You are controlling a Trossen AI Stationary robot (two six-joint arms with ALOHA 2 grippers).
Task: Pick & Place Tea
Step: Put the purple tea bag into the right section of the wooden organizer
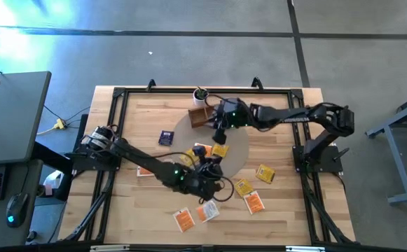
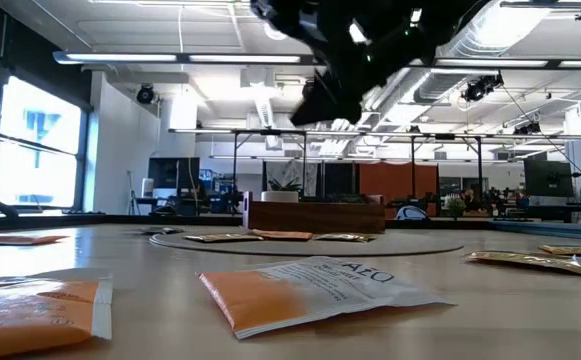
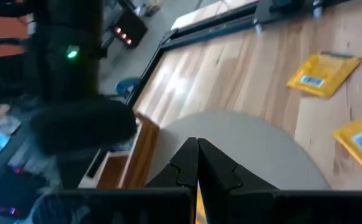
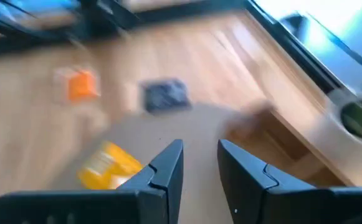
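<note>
Most of the tea is not yet put away, by the look of it: sachets lie scattered over the tabletop (image 1: pixel 147 119), among them a purple sachet (image 1: pixel 165 138) near the middle, two yellow sachets (image 1: pixel 265 173) toward the right, and orange sachets (image 1: pixel 184 220) along the near edge. The tray (image 1: pixel 200 116) sits at the far side beside the plant pot (image 1: pixel 201 94); whether anything lies in it I cannot tell.

The left end effector (image 1: pixel 213 166) is over the grey mat (image 1: pixel 239 150), fingers pressed together. Its wrist view shows a thin sliver of yellow-orange between them, so it may be pinching a sachet, but that is uncertain. The right end effector (image 4: pixel 199 163) hangs near the tray with its fingers apart and nothing between them.

Only the right wrist view shows that gap plainly, with a yellow sachet (image 4: pixel 108 165) lying just beside the fingers. The low view alone shows how flat the sachets lie, with an orange-and-white sachet (image 2: pixel 315 290) close up. The high view alone gives the whole spread
</note>
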